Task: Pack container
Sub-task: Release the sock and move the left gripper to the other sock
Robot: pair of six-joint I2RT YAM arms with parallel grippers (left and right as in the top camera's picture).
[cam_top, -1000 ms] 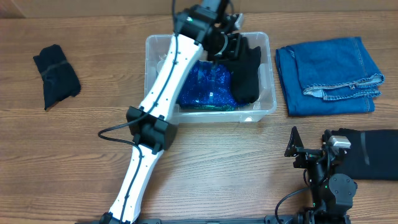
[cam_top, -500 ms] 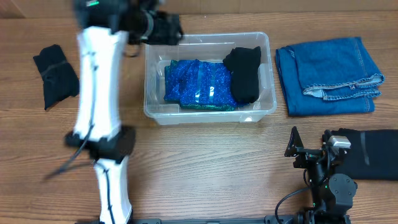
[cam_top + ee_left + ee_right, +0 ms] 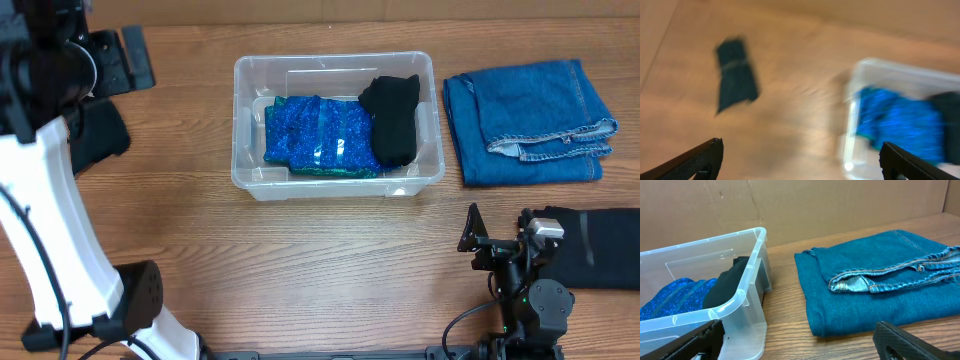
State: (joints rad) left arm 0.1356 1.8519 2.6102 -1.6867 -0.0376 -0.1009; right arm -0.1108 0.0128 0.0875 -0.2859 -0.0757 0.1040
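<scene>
**Overhead view.** The left gripper [image 3: 120, 60] hangs over the far left part of the table [image 3: 330, 270]. The container [image 3: 240, 120] stands well off to its side, upright on the wood. From above, the bin's full contents show: a blue glittering cloth [image 3: 320, 135] covers most of the floor, and a black garment [image 3: 393, 120] lies over the end farthest from this gripper. Directly below and beside the gripper lies a small black cloth [image 3: 105, 140], partly hidden by the arm. The right gripper [image 3: 497, 235] sits near the table's front edge, with the container ahead of it to one side, the folded jeans [image 3: 525, 120] ahead, and a dark folded cloth [image 3: 600, 250] just beside it.

**Left wrist view (blurred).** The left gripper [image 3: 800, 147] has its fingertips [image 3: 700, 160] spread wide with nothing between them, a fact the overhead view leaves unclear. The black cloth [image 3: 735, 75] lies ahead toward one fingertip, and the container [image 3: 875, 65] ahead toward the other.

**Right wrist view.** The right gripper [image 3: 797, 340] is likewise spread wide and empty. Only this view shows the container [image 3: 747, 325] from the side, with its clear wall and thick rim. The jeans [image 3: 865, 295] lie near the container but apart from it, and a cardboard wall [image 3: 790, 205] stands behind.
</scene>
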